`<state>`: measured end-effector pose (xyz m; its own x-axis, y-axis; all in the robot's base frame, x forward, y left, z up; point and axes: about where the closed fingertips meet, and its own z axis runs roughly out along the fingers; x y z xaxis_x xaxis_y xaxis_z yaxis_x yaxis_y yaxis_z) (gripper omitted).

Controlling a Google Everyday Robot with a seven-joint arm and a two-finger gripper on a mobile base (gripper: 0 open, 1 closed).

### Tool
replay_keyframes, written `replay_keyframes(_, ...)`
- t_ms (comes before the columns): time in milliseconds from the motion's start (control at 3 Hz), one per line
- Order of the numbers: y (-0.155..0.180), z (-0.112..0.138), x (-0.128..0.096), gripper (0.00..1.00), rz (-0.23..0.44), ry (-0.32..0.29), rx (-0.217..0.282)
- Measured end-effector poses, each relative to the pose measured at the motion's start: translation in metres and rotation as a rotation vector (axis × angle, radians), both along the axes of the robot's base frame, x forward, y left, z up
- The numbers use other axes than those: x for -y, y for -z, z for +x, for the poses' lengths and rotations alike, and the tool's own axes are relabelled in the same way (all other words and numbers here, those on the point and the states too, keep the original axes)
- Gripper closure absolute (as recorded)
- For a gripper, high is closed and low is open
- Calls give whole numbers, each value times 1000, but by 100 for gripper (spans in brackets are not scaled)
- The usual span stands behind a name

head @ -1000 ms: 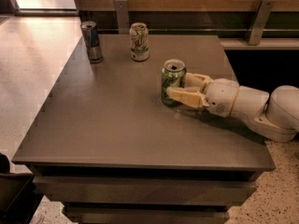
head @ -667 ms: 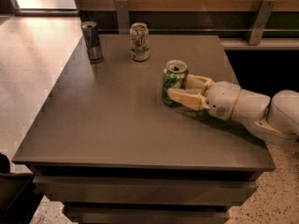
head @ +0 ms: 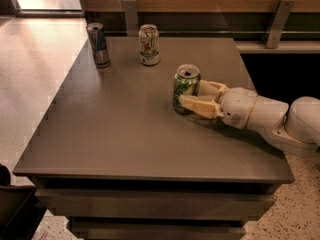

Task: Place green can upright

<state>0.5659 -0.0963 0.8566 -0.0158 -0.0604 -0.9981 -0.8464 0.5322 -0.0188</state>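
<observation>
The green can (head: 185, 86) stands upright on the grey table (head: 120, 134), right of centre, with its silver top and open mouth facing up. My gripper (head: 190, 93) reaches in from the right, low over the tabletop, and is opening around the can. Its near finger (head: 200, 107) lies across the can's front lower side. The far finger (head: 211, 88) passes behind the can's right edge, where its tip is hidden. The white arm (head: 270, 116) runs off to the right edge of the table.
A slim blue-and-silver can (head: 98, 44) and a mostly white can (head: 149, 44) stand upright near the table's back edge. A wooden wall with metal brackets (head: 276, 16) runs behind. The table's right edge lies under my arm, and light floor lies to the left.
</observation>
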Motion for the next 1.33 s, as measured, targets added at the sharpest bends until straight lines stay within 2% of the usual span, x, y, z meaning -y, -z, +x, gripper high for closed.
replay_keyframes(667, -1, 0, -5, 13, 0, -8, 1)
replay_keyframes(1000, -2, 0, -7, 0, 0, -12, 2)
replay_keyframes(1333, -2, -1, -7, 0, 0, -12, 2)
